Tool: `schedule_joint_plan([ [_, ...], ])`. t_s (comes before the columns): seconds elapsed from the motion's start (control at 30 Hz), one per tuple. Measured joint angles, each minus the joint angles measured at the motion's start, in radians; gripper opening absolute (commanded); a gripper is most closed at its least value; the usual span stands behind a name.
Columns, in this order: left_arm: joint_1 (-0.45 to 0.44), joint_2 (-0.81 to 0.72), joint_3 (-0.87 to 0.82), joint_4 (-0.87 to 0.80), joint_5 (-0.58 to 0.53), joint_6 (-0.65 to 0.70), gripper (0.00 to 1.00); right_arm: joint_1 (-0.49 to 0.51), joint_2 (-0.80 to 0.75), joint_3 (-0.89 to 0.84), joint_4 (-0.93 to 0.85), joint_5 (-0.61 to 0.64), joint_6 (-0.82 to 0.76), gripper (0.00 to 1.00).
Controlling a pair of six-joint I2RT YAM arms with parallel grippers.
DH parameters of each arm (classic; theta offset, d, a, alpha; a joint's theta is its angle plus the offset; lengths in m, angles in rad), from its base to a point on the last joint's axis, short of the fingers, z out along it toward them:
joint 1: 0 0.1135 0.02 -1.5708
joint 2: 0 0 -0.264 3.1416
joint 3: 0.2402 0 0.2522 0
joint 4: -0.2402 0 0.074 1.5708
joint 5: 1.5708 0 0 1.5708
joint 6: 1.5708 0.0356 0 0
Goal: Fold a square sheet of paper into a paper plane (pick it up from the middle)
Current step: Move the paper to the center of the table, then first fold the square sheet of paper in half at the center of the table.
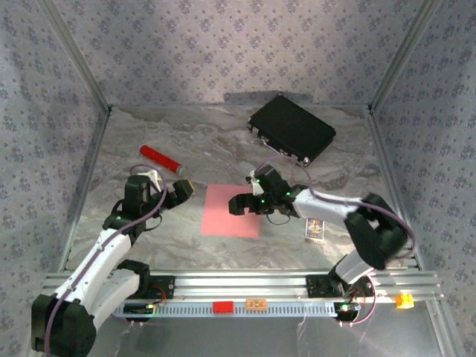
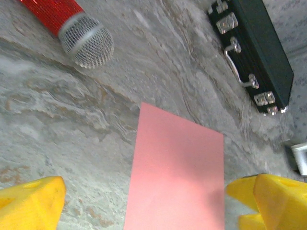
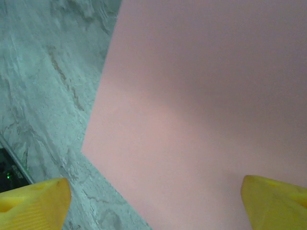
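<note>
Square sheet of paper (image 1: 230, 210) — salmon-pink, lying flat at the centre of the marbled tabletop (image 1: 149, 238). Left fingers (image 2: 29, 201) — spread wide, empty, just beside its left edge. Right fingers (image 3: 33, 201) — spread wide, empty, over its right half.

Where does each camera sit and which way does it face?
Top external: above, behind the bases, looking down at the table; both arms, left claw, right claw.
Left wrist: left arm, facing past the pink sheet toward microphone and black case; yellow fingertips.
Right wrist: right arm, close above the sheet; yellow fingertips.
Shared: the sheet, in all three.
</note>
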Motion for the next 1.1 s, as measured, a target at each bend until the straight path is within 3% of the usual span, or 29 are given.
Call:
schedule_joint_plan([
  [0.2, -0.117, 0.131, 0.088, -0.062, -0.045, 0.019, 0.95, -0.064, -0.310, -0.036, -0.086, 0.225, -0.030, 0.99],
  [0.33, -0.230, 0.260, 0.191, -0.092, -0.105, 0.031, 0.91, -0.182, -0.444, -0.152, -0.091, 0.240, -0.012, 0.99],
  [0.47, -0.338, 0.436, 0.315, -0.131, -0.163, 0.037, 0.87, -0.298, -0.453, -0.238, -0.099, 0.195, 0.033, 0.99],
  [0.67, -0.443, 0.705, 0.518, -0.242, -0.228, 0.025, 0.83, -0.314, -0.446, -0.257, -0.107, 0.164, 0.075, 0.99],
  [1.1, -0.522, 1.032, 0.833, -0.531, -0.318, 0.013, 0.85, -0.322, -0.446, -0.295, -0.098, 0.141, 0.108, 0.99],
])
